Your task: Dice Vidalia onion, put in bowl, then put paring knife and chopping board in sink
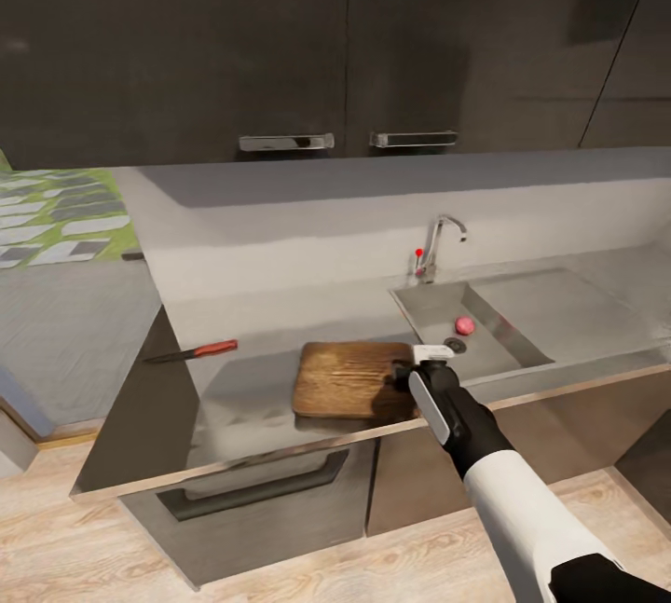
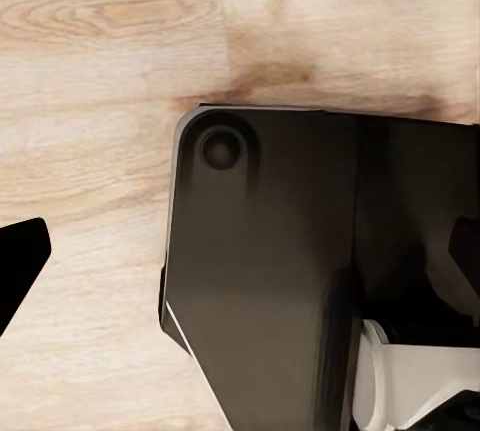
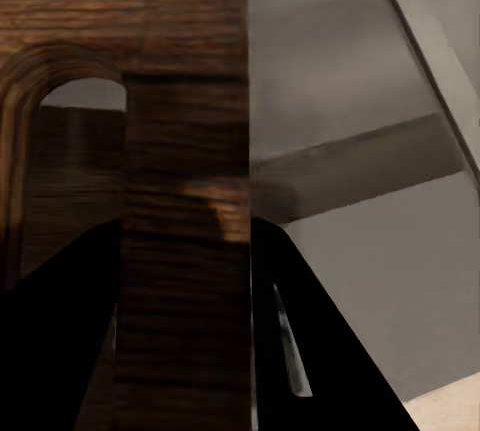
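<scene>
While the right gripper (image 1: 417, 374) is seen from the head view at the right edge of the chopping board (image 1: 349, 379), the right wrist view shows its dark fingers (image 3: 320, 351) closed on either side of the board's handle strip (image 3: 185, 241) beside the slot. Just right of it, the onion (image 1: 464, 325) lies in the sink (image 1: 522, 323) near the drain. Well to the left, the knife (image 1: 191, 352) rests on the countertop (image 1: 242, 407). Wooden floor (image 2: 110, 81) is seen from the left wrist; whether the left gripper is open cannot be told.
</scene>
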`<state>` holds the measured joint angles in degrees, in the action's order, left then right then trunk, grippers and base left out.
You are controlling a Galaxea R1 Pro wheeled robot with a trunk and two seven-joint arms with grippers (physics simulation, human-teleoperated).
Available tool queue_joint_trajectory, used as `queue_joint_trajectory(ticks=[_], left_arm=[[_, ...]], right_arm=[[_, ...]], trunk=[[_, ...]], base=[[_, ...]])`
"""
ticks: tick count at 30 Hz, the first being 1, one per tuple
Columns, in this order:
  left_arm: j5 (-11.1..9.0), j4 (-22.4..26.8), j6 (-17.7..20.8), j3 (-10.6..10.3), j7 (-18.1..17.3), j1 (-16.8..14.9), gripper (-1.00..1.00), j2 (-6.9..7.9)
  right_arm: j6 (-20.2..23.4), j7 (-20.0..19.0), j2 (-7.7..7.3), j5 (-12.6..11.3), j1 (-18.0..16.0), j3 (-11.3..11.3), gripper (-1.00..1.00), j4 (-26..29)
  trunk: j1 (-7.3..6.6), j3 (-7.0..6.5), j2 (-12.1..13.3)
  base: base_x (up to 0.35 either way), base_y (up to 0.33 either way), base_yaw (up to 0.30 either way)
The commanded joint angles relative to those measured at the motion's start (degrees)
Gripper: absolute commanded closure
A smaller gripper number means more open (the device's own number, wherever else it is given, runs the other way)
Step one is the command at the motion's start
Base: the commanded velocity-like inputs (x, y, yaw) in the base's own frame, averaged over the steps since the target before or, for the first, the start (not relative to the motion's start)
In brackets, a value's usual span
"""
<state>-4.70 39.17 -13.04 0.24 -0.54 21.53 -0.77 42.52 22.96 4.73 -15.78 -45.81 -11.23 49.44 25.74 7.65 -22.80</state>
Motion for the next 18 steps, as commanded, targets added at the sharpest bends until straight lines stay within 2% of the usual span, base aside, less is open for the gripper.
queue_joint_trajectory(ticks=[1,2,6,18], left_arm=[[-0.5,0.1,-0.1,0.0,-0.1,0.0,-1.0,-0.02],[-0.5,0.1,-0.1,0.0,-0.1,0.0,-1.0,-0.02],[-0.5,0.1,-0.1,0.0,-0.1,0.0,-1.0,-0.02],[-0.5,-0.1,-0.1,0.0,-0.1,0.0,-1.0,-0.02]], right_arm=[[0.2,-0.1,-0.07,-0.5,-0.1,-0.2,1.0,0.0],[0.2,-1.7,-0.16,-0.5,-0.1,-0.3,1.0,0.0],[0.3,-3.9,-0.32,-0.4,-0.1,-0.3,1.0,0.0],[2.6,-7.3,-0.51,-0.4,-0.1,-0.4,1.0,0.0]], trunk=[[0.04,0.11,-0.1],[0.04,0.11,-0.1],[0.04,0.11,-0.1],[0.04,0.11,-0.1]], base=[[0.0,-0.004,0.0],[0.066,-0.021,0.0],[0.15,-0.106,0.0],[0.228,-0.197,0.0]])
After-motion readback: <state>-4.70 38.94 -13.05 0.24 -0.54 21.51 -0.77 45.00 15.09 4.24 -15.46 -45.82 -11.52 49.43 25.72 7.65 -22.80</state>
